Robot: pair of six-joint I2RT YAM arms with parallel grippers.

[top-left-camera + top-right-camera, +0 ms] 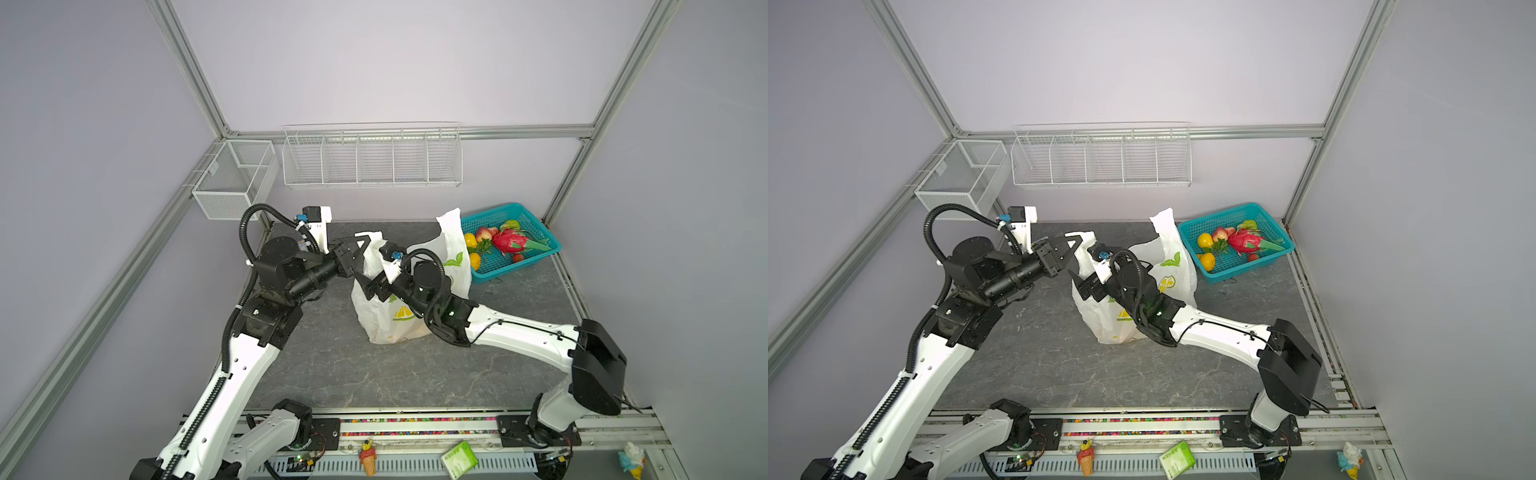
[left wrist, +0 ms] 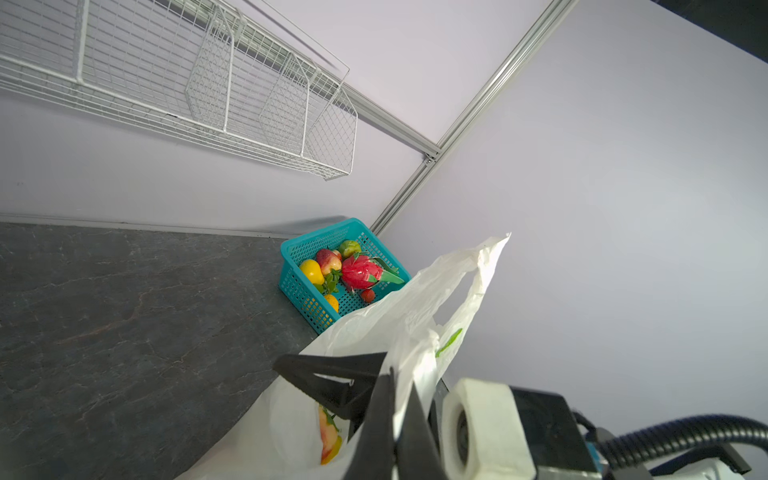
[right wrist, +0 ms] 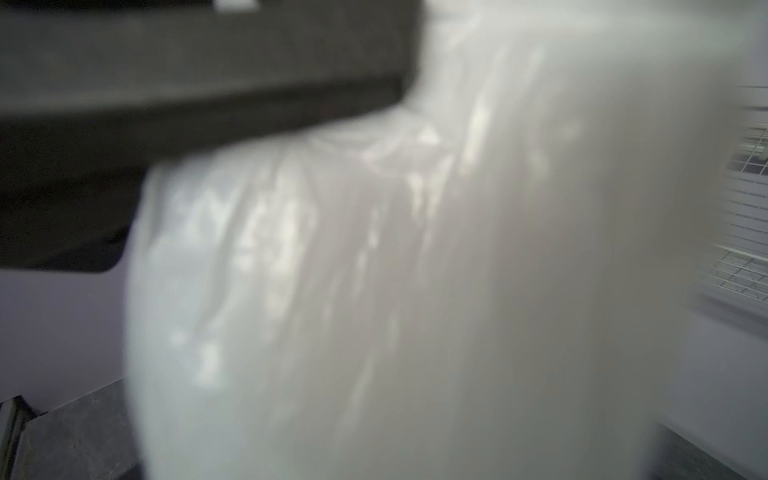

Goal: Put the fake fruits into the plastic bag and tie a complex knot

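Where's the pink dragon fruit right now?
In both top views the dragon fruit lies in the teal basket at the table's back right corner, next to the peach and right of the plastic bag.

Robot lab cell: aluminium frame [image 1: 523, 131], plain walls [image 1: 395, 62]

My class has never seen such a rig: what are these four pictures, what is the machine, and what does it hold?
Two robot arms work at a grey table. Both top views look down from two overhead cameras; each wrist view comes from a camera on an arm. In the middle stands a printed plastic bag: the left pincer is shut on its edge, the right pincer looks shut on it too. One red-yellow fake fruit lies inside. A teal basket in the far right corner holds more, among them a pink dragon fruit.
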